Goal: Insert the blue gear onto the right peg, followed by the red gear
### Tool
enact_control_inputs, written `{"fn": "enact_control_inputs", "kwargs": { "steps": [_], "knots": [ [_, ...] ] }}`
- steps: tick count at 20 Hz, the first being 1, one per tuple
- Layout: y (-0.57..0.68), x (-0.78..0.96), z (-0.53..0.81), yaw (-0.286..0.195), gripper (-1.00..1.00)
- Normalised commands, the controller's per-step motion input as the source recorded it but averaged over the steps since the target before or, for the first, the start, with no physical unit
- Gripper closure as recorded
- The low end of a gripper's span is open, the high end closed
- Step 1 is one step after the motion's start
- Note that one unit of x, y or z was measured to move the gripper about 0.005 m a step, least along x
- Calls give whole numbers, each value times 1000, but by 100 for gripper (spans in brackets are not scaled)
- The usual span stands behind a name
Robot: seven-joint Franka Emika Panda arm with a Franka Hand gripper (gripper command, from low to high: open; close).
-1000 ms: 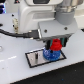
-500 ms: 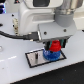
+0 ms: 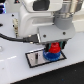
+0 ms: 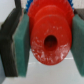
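- The flat round blue plastic gear point(image 3: 49, 56) already sits low on the grey, black-rimmed plate point(image 3: 34, 58).
- The gripper point(image 4: 46, 42) pinches the small round red plastic gear point(image 4: 49, 37) just above the blue one.
- Left: let the red gear go.

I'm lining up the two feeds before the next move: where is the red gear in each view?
Exterior view: the red gear sits under the gripper, above the blue gear, over the exterior view's right part of the plate.
Wrist view: the red gear fills the middle, clamped between the green pads.
Shared landmark: the gripper around the gear.
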Motion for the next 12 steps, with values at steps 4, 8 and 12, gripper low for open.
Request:
{"fn": "enact_control_inputs", "kwargs": {
  "steps": [4,8,12],
  "knots": [
    [28,-152,47,0,100],
    [-6,-307,353,0,100],
    [-53,-9,128,0,100]
  ]
}}
